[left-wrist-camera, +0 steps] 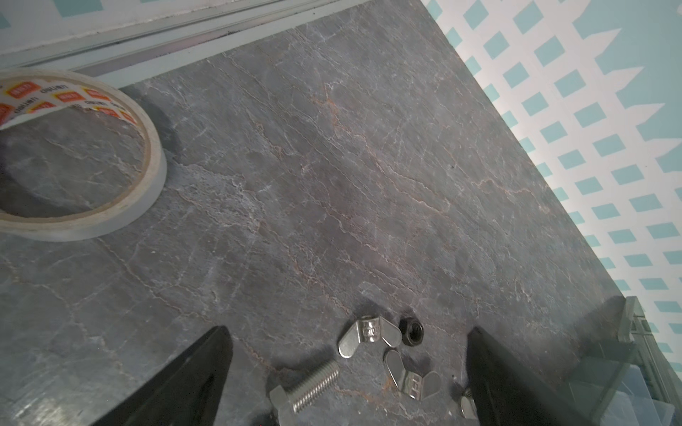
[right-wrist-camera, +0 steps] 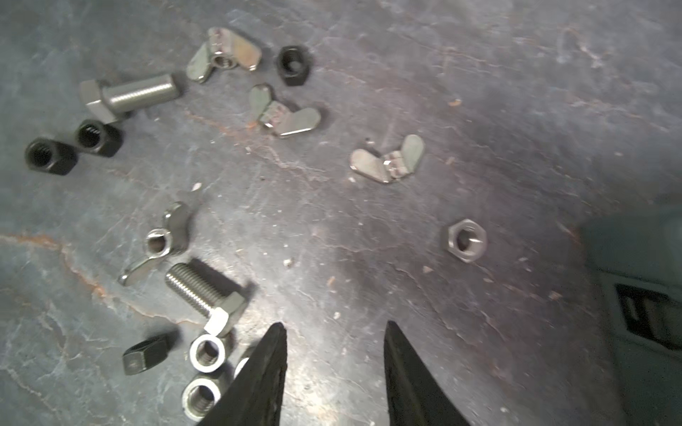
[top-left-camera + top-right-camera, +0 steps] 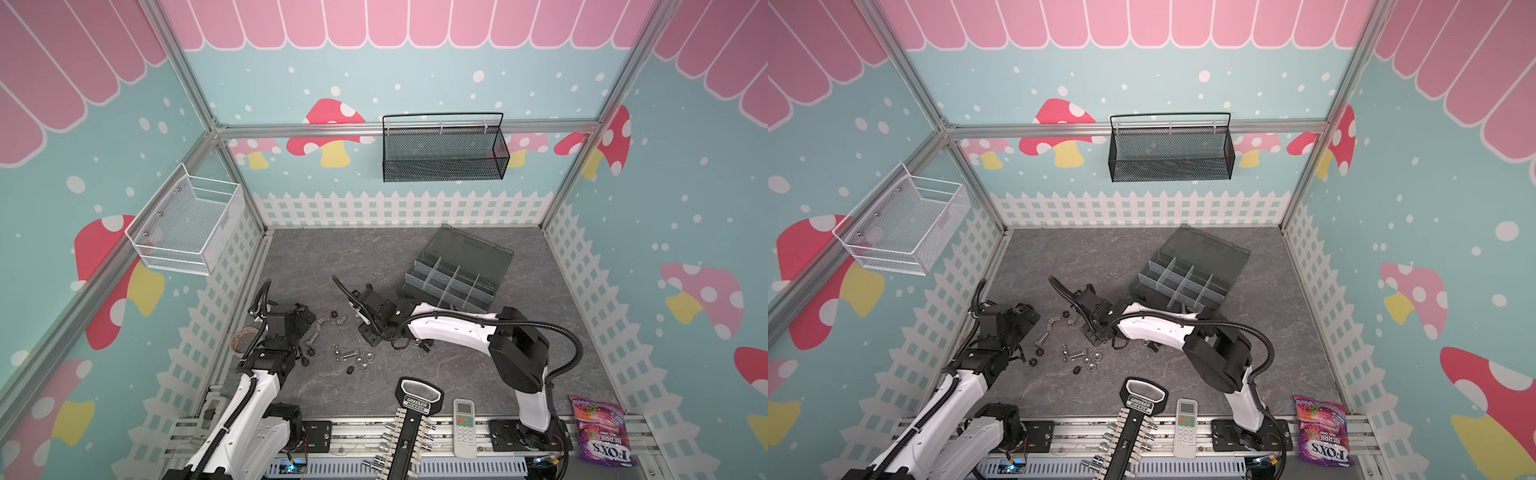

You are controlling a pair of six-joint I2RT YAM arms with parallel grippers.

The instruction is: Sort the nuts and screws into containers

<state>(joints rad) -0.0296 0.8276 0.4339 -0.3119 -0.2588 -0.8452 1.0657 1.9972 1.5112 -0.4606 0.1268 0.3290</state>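
Visibility notes: struggling to separate the right gripper [image 3: 370, 332] from its own black wrist and cabling in both top views. Losing the near edge of the dark grey translucent plastic organiser box [image 3: 453, 282] behind the white right forearm. Not resolving what is lying in its light-divided compartments [image 3: 440, 270]. Getting the beige roll of clear tape [image 1: 110, 166] cropped in the left wrist view, and half buried behind the left arm in both top views. Catching only a glassy corner of the box in the left wrist view. Reading a dark blurred block [image 2: 646, 306] at the right wrist frame edge, not identifying it.

Re left gripper [image 1: 347, 330]: sitting spread wide, clamping nothing. Framing between its fingers [image 1: 192, 380] a shiny silver hex-head bolt [image 1: 306, 385] with cropped head, two silver wing nuts [image 1: 369, 332] and one black hex nut [image 1: 412, 330]. Hiding part of another small silver piece behind one finger.

Re right gripper [image 2: 334, 324]: standing partly parted, gripping nothing, showing only bare grey marbled tabletop [image 2: 479, 92] between the tips. Crowding one finger: plain silver hex nuts [image 2: 206, 352], with a second silver bolt [image 2: 206, 295] just past them. Lying further ahead: more wing nuts, black nuts and a lone hex nut [image 2: 467, 239]. Sitting loose on the tabletop between both grippers, apart from the box.
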